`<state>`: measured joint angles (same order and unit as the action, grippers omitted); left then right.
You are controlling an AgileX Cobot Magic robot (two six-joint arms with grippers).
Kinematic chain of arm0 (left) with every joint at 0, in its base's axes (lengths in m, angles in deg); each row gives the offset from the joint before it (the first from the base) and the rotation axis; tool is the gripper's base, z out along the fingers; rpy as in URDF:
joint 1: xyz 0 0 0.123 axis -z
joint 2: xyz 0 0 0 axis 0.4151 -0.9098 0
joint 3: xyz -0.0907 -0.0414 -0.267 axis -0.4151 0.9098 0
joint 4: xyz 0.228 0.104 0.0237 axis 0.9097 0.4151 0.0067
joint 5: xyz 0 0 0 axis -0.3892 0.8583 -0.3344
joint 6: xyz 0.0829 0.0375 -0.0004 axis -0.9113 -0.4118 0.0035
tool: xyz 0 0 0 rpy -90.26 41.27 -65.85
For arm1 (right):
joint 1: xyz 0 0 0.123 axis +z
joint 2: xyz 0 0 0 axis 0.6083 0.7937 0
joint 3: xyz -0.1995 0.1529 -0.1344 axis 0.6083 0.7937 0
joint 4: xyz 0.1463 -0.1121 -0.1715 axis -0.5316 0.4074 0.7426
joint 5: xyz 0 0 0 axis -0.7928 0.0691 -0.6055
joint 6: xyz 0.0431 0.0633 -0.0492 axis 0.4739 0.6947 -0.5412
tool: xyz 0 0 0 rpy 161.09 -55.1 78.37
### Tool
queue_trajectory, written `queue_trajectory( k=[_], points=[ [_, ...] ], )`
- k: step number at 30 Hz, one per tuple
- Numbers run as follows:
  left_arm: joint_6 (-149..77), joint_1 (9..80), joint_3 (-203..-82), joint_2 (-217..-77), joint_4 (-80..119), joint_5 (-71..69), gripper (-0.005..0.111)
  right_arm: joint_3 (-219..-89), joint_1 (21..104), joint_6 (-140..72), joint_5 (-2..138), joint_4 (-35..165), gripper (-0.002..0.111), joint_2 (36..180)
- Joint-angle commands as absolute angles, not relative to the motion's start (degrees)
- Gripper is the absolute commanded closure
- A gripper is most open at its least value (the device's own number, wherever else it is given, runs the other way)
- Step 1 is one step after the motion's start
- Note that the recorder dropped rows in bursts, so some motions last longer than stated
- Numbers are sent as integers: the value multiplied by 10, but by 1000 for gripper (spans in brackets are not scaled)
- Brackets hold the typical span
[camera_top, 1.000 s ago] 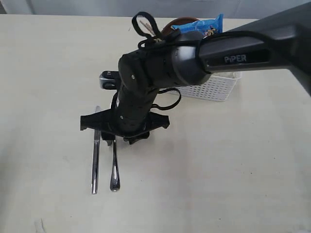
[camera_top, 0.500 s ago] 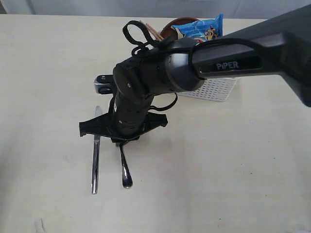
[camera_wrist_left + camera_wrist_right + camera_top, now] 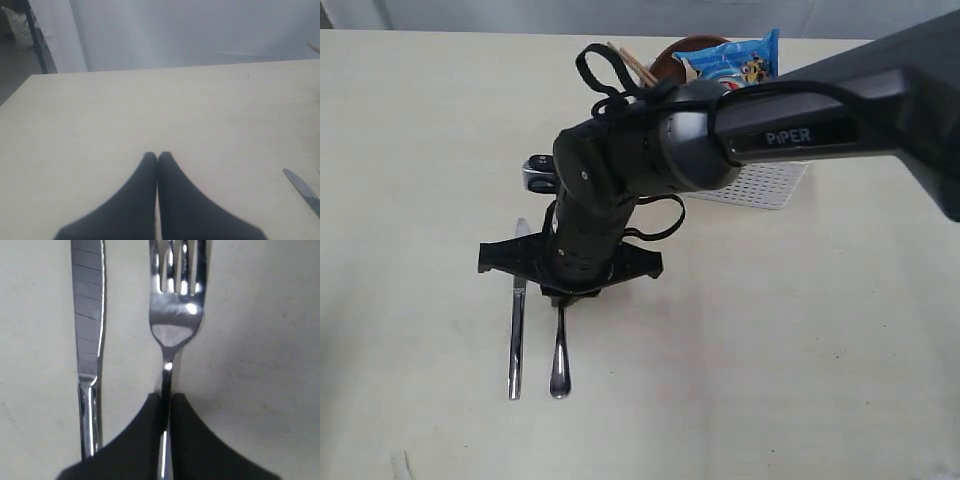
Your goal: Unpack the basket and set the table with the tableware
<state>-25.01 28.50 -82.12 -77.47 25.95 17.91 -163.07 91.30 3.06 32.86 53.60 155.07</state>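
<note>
Your right gripper [image 3: 165,399] has its black jaws pinched on the thin neck of the slim polished steel fork [image 3: 176,315], just behind the tines. I cannot tell whether the fork is clear of the surface. Expect it to be light, rigid and slick, likely to swivel in so narrow a pinch; a hold nearer mid-handle should balance better. The flat steel table knife [image 3: 89,315] lies parallel, just beside it, apart. Your left gripper [image 3: 157,159] is closed on nothing. Farther off stands the white perforated plastic basket [image 3: 760,182] holding a blue chip bag [image 3: 730,55]. The pale cream wood-grain table [image 3: 820,350] looks smooth, hard and roomy, with a plain grey backdrop [image 3: 200,30] behind.
</note>
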Motion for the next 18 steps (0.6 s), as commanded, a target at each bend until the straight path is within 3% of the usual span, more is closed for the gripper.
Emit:
queue_trajectory(
  k=[1, 14, 18],
  points=[
    [-249, 284, -819, -773, 253, 179, 107, -1604, 917, 44, 355, 500, 109, 1555],
    [-253, 284, -819, -773, 253, 179, 107, -1597, 917, 37, 361, 489, 108, 1555],
    [-253, 284, -819, -773, 253, 179, 107, -1597, 917, 33, 358, 489, 89, 1555]
  ],
)
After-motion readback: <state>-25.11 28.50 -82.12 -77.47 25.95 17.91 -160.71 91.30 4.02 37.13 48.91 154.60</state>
